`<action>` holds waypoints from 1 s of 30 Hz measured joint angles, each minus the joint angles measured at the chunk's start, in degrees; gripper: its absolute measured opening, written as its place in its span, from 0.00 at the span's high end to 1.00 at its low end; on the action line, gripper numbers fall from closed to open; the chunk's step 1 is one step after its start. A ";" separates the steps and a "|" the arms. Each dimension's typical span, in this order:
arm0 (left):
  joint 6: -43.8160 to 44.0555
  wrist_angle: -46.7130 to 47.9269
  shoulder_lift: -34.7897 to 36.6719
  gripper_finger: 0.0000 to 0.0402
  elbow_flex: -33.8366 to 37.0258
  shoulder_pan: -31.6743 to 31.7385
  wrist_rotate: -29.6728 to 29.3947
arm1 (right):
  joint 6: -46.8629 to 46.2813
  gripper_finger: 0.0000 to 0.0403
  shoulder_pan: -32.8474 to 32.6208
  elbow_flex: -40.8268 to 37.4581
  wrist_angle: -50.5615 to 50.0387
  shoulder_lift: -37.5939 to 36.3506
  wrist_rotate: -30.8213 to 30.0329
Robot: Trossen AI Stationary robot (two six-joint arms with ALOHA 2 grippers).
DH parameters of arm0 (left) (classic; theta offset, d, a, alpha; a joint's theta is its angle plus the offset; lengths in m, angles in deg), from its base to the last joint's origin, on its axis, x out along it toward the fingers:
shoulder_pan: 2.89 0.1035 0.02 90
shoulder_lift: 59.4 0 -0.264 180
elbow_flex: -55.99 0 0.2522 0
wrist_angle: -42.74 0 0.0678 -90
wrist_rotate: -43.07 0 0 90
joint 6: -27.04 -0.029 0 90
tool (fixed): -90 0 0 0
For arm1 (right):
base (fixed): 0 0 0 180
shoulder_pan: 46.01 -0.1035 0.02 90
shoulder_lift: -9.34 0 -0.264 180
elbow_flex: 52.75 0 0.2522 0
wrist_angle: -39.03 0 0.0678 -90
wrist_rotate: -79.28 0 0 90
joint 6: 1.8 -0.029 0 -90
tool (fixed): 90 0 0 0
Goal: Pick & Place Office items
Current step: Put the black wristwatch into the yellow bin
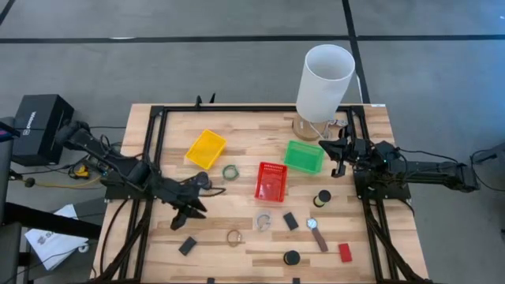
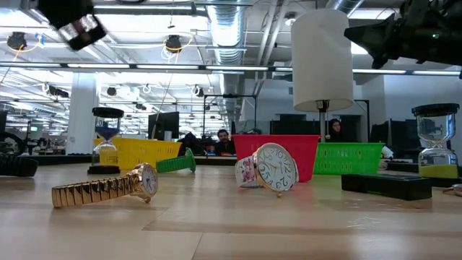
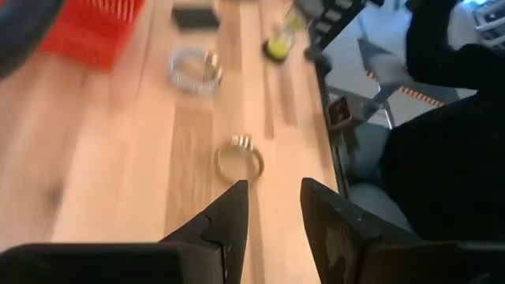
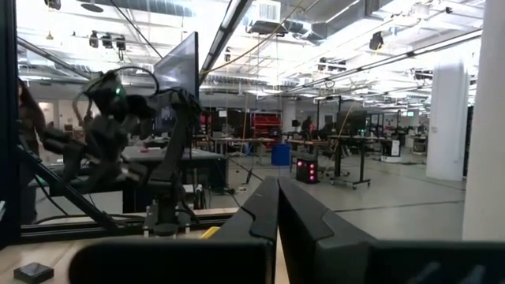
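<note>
Two pincers: your left pincer (image 1: 189, 210) hangs parted, empty, over the bench (image 1: 237, 260) near the tan ring (image 3: 239, 160); right pincer (image 1: 338, 150) clenched. Descend off-centre and you'll nudge the ring away.

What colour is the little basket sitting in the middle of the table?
Red. The middle basket shows best in the high view, between a yellow and a green one.
</note>
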 joint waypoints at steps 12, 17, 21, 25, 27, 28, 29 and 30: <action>6.44 1.88 0.01 0.59 10.91 -1.45 1.10 | -2.48 1.00 0.02 0.09 -0.07 0.00 -0.02; 6.42 1.77 0.00 0.56 14.94 -1.06 1.11 | -0.51 1.00 0.02 0.09 -0.09 0.00 -0.04; 9.51 1.48 0.00 0.55 17.27 -0.45 1.10 | -0.51 1.00 0.02 0.09 -0.09 0.01 -0.02; 16.83 0.57 0.00 0.55 18.43 -0.42 1.26 | -0.51 1.00 0.02 0.09 -0.09 0.01 -0.04; 18.41 -0.03 0.00 0.56 19.04 -0.42 1.25 | -0.51 1.00 0.02 0.09 -0.09 0.01 -0.04; 18.46 -0.67 -0.01 0.56 19.48 -0.42 1.23 | -0.51 1.00 0.02 0.09 -0.09 0.01 -0.04; 18.49 -1.17 -0.20 0.56 19.94 -0.42 1.21 | -0.51 1.00 0.02 0.09 -0.07 0.01 -0.04; 18.49 -1.64 -0.43 0.56 20.45 -0.42 1.20 | -0.51 1.00 0.02 0.09 -0.08 0.00 -0.04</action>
